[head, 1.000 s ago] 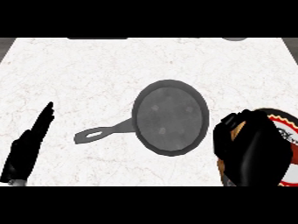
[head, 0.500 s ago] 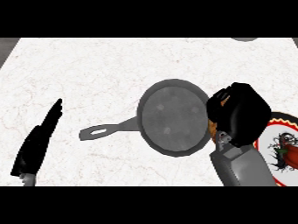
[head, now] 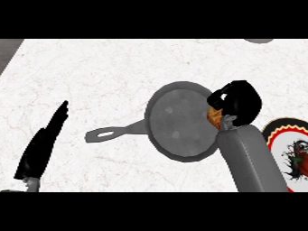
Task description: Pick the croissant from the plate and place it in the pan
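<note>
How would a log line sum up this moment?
right hand: shut on croissant, above pan, right rim | left hand: open, resting lower left

White marbled bench [head: 116,72] with faint veining, small grey rounded object [head: 259,40] cut off at its far edge

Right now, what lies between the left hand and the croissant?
In the head view, the pan lies between the left hand and the croissant, its handle toward that hand; bare counter fills the rest.
</note>
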Controlling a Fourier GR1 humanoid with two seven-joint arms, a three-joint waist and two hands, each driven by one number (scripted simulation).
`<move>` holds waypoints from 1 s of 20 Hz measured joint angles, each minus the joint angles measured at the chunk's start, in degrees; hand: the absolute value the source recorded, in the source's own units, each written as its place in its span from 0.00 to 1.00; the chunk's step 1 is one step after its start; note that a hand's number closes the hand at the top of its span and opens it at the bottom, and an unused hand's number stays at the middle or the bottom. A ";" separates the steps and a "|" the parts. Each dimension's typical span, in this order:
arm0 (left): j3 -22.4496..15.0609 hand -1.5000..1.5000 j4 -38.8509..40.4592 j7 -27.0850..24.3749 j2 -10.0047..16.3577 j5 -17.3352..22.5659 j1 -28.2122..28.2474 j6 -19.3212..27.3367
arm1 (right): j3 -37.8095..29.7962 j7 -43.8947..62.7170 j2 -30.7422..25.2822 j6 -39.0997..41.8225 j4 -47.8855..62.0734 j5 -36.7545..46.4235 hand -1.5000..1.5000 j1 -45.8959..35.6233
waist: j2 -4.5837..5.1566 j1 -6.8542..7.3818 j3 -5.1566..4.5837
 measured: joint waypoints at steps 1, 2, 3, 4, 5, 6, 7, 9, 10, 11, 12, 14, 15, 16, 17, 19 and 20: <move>0.20 0.50 0.48 -0.18 -0.04 0.11 -0.23 -0.07 | -1.20 -0.46 0.01 -1.59 0.75 -2.41 0.00 -0.08 | 0.09 0.02 0.02; 0.08 0.50 0.61 -0.41 -0.13 0.02 -0.20 -0.12 | -2.28 -1.10 0.01 -3.47 1.76 -4.71 0.00 -0.21 | 0.16 0.22 0.04; 0.19 0.50 0.44 -0.04 -0.04 0.10 -0.49 -0.24 | -3.37 -1.85 0.03 -5.40 2.73 -6.97 0.00 -0.68 | 0.18 0.36 0.06; 0.01 0.50 0.34 0.01 -0.20 0.00 -0.36 -0.17 | -4.08 -2.98 0.06 -8.04 3.43 -8.96 0.00 -0.69 | 0.14 0.43 0.08; 0.02 0.50 0.34 0.13 -0.20 -0.07 -0.67 -0.22 | -4.54 -4.21 0.08 -11.06 4.53 -10.43 0.00 -1.00 | 0.16 0.50 0.08; -0.11 0.50 0.41 0.13 -0.45 -0.18 -0.83 -0.13 | -4.66 -5.29 0.11 -14.27 5.60 -11.56 0.00 -1.47 | 0.15 0.56 0.07; -0.33 0.50 0.41 0.03 -0.68 -0.38 -0.69 -0.01 | -4.78 -6.32 0.15 -17.57 6.56 -12.26 0.00 -1.86 | 0.10 0.56 0.05; -0.14 0.50 0.09 0.18 -0.52 -0.40 -0.61 -0.07 | -5.54 -7.91 0.18 -23.79 8.85 -12.24 0.00 -3.27 | 0.02 0.57 0.01; -0.26 0.50 0.13 0.40 -0.69 -0.50 -0.58 0.01 | -5.84 -8.54 0.19 -26.85 9.78 -11.94 0.00 -3.72 | -0.03 0.41 -0.01; -0.19 0.50 0.10 0.47 -0.65 -0.52 -0.52 -0.01 | -5.77 -8.85 0.19 -29.81 10.51 -11.56 0.00 -4.22 | -0.10 0.31 -0.04; 0.01 0.50 -0.32 0.76 -0.45 -0.43 -0.37 -0.09 | -6.01 -9.25 0.20 -32.64 11.17 -10.90 0.00 -4.29 | -0.21 0.12 -0.06; 0.42 0.50 0.27 0.94 -0.53 -0.49 -0.77 0.07 | -6.82 -9.77 0.21 -37.98 12.60 -9.50 0.00 -4.82 | -0.29 -0.44 -0.10; 0.60 0.50 0.27 0.60 -0.56 -0.39 -0.41 0.08 | -7.13 -9.98 0.20 -40.75 13.23 -8.86 0.00 -4.57 | -0.36 -0.56 -0.13; 0.46 0.50 0.28 0.34 -0.76 -0.52 0.01 0.18 | -7.80 -9.45 0.21 -42.82 13.60 -7.85 0.00 -4.86 | -0.46 -0.80 -0.15; 0.99 0.50 0.71 0.18 -0.58 -0.30 -0.03 0.09 | -8.65 -9.19 0.23 -44.52 13.30 -7.07 0.00 -4.60 | -0.59 -1.30 -0.18; 1.33 0.50 0.85 0.31 -0.29 -0.53 0.03 0.11 | -9.29 -7.80 0.24 -48.53 13.01 -5.36 0.00 -3.61 | -0.82 -1.85 -0.22; 1.53 0.50 0.93 0.24 -0.38 -0.45 0.16 0.18 | -9.73 -6.93 0.24 -50.25 12.67 -4.62 0.00 -2.83 | -0.92 -2.12 -0.24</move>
